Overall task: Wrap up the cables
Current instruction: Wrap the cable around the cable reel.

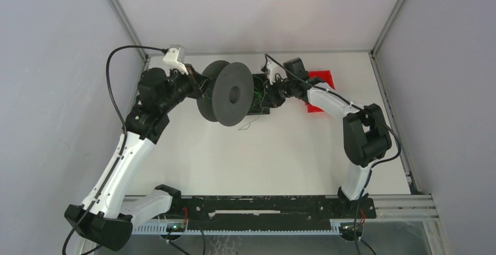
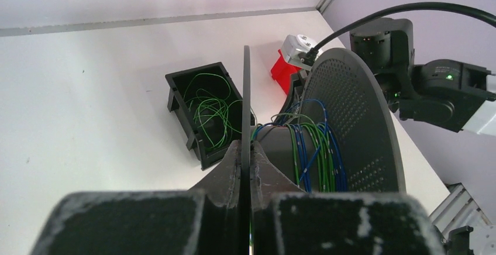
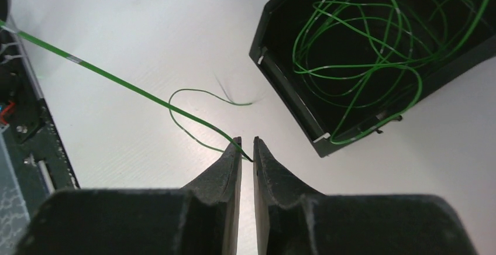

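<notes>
Left gripper (image 2: 246, 150): clenched on the thin flange edge of the spool (image 2: 351, 109), frame centre.
Right gripper (image 3: 246, 145): fingers a slit apart, one green strand between the tips; grip cannot be told.
Cables (image 3: 117, 82): remainder heaped in black box (image 3: 281, 85), upper right.
</notes>
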Robot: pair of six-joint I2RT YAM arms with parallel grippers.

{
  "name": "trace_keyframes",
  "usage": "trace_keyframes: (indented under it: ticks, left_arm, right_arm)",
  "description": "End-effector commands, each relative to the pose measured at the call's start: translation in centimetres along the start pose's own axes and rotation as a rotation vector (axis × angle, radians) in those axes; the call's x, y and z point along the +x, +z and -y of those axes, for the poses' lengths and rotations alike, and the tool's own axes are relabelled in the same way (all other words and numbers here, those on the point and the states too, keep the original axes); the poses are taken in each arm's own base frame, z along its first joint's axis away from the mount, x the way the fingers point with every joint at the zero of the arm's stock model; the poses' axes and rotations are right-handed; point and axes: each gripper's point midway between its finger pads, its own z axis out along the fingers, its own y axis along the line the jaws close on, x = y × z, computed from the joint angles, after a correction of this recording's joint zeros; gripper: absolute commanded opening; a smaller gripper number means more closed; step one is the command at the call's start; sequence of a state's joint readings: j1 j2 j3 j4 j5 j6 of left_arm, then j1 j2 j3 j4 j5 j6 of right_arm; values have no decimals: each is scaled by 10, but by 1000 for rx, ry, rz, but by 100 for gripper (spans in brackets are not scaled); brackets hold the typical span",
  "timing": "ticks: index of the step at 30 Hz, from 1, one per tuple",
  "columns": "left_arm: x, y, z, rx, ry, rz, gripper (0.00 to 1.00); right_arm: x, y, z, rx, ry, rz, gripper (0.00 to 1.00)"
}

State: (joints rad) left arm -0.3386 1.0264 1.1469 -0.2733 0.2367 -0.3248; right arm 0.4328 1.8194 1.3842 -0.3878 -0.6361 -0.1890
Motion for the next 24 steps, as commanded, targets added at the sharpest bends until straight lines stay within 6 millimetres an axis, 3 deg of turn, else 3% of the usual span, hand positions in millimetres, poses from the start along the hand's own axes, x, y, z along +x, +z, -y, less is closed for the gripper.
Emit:
trace_keyframes:
  ticks: [1, 6, 12, 24]
  left_arm:
    - [-65, -22, 25, 65, -49, 188, 0]
    - [-66, -22, 9, -1, -103, 197, 0]
    - [-69, -23, -22, -169, -137, 221, 0]
    - [-60, -18, -80, -472, -221, 237, 0]
  right_arm:
    - [-32, -11, -20, -88, 12, 139, 19]
    - [-24, -4, -32, -166, 83, 152, 7]
    - [-19, -3, -56, -253, 117, 147, 4]
    - [-8, 15, -164, -436, -16, 63, 0]
